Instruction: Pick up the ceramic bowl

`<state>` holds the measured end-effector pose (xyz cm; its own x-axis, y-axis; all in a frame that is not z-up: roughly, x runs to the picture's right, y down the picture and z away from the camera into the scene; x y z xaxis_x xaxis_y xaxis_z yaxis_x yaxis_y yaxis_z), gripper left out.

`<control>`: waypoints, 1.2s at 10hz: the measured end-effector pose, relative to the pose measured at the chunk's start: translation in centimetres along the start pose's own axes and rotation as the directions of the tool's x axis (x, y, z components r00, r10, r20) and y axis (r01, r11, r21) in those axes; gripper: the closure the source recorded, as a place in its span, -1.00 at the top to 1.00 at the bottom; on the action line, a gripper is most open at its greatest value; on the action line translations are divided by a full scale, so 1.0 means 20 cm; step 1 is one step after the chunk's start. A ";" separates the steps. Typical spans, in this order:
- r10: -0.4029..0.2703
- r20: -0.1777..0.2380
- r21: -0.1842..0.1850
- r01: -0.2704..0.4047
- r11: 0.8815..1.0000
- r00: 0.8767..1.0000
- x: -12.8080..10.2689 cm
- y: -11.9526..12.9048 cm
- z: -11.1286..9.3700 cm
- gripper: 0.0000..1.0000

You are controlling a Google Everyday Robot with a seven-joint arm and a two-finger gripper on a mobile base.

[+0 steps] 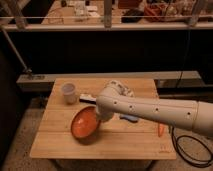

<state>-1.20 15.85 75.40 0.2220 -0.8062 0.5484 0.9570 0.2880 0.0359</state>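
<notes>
Gripper [99,116], jaws clamped on the right rim of the orange ceramic bowl [84,123], holds it tilted over the table [55,145], near and in front of the white cup [69,93].

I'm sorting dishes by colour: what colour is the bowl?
Orange; the camera view shows the bowl clearly. The gripper is at its rim.

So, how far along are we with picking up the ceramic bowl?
Reach looks done: the gripper is at the arm-side rim of the ceramic bowl. In hand: the bowl is tilted, with that side raised off the table. Left: lifting it fully clear.
</notes>
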 end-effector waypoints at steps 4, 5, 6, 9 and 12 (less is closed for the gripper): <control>-0.001 0.001 0.003 0.001 1.000 1.000 -0.01 0.01 -0.04 -0.97; -0.002 0.001 0.003 0.002 1.000 1.000 -0.01 0.00 -0.05 -0.97; -0.003 0.001 0.004 0.003 1.000 1.000 -0.01 0.00 -0.06 -0.97; -0.003 0.001 0.006 0.003 1.000 1.000 -0.02 0.01 -0.08 -0.97; -0.006 0.000 0.008 0.006 1.000 1.000 -0.03 0.01 -0.10 -0.97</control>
<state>-0.79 15.25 73.37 0.2161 -0.8077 0.5486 0.9567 0.2874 0.0462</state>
